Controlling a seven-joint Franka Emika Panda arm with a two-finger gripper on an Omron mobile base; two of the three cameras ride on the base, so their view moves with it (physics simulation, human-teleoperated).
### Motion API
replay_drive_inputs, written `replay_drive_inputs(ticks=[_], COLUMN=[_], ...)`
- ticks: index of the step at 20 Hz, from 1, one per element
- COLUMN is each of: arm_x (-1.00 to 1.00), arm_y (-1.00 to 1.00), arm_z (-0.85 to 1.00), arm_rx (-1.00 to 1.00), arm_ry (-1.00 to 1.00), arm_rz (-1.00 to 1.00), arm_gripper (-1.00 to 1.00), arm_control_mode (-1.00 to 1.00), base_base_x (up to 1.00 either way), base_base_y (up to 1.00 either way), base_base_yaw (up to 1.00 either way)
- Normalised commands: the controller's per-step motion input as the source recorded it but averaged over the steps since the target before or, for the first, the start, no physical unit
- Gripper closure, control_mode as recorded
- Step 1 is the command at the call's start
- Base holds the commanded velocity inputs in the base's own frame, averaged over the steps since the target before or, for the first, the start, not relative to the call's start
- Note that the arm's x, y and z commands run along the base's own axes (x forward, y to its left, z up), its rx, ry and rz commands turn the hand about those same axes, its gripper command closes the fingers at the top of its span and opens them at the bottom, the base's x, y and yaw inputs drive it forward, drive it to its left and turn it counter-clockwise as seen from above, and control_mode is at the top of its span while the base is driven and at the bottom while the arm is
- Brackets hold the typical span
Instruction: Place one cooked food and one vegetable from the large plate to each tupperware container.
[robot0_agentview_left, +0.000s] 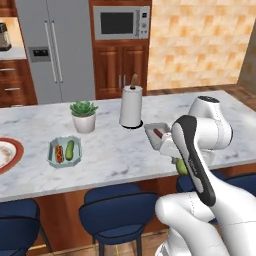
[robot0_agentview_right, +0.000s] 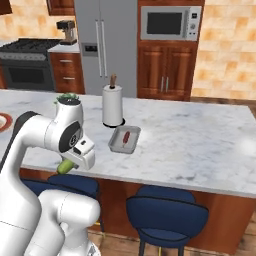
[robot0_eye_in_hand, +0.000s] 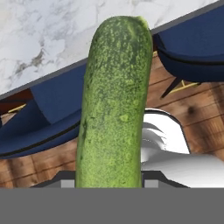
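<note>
1. Left base view: teal tub (robot0_agentview_left: 64, 152) on the marble bench (robot0_agentview_left: 115, 150), holding a bun sausage (robot0_agentview_left: 59, 153) beside a cucumber (robot0_agentview_left: 69, 149). Red-rimmed plate (robot0_agentview_left: 11, 154) at the left edge of the bench. Grey tub (robot0_agentview_left: 159, 135) near the paper towel roll (robot0_agentview_left: 131, 106), with a plain sausage (robot0_agentview_left: 157, 133) inside, partly hidden by the white arm (robot0_agentview_left: 197, 150). Potted plant (robot0_agentview_left: 83, 116) between the teal tub and the roll. Tip of a second cucumber (robot0_agentview_left: 181, 167) poking out below the arm, off the bench's front edge.
2. Right base view: grey tub (robot0_agentview_right: 124, 139) with the sausage (robot0_agentview_right: 126, 138), just in front of the roll (robot0_agentview_right: 112, 105). Second cucumber (robot0_agentview_right: 65, 165) under the hand, beside the bench edge, above the blue stools (robot0_agentview_right: 167, 212).
3. Hand view: gripper (robot0_eye_in_hand: 108, 183) with fingers closed around the cucumber (robot0_eye_in_hand: 113, 105), which stands up along the view, over stools and wood floor (robot0_eye_in_hand: 188, 113).
</note>
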Motion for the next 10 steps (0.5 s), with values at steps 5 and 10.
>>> replay_drive_inputs(ticks=[5, 10], arm_x=[0.0, 0.0], arm_y=[0.0, 0.0], arm_z=[0.0, 0.0], arm_rx=[0.0, 0.0], arm_ry=[0.0, 0.0], arm_rz=[0.0, 0.0], arm_gripper=[1.0, 1.0], arm_control_mode=[1.0, 1.0], base_base_x=[0.0, 0.45], base_base_y=[0.0, 0.07], base_base_yaw=[-0.28, -0.06])
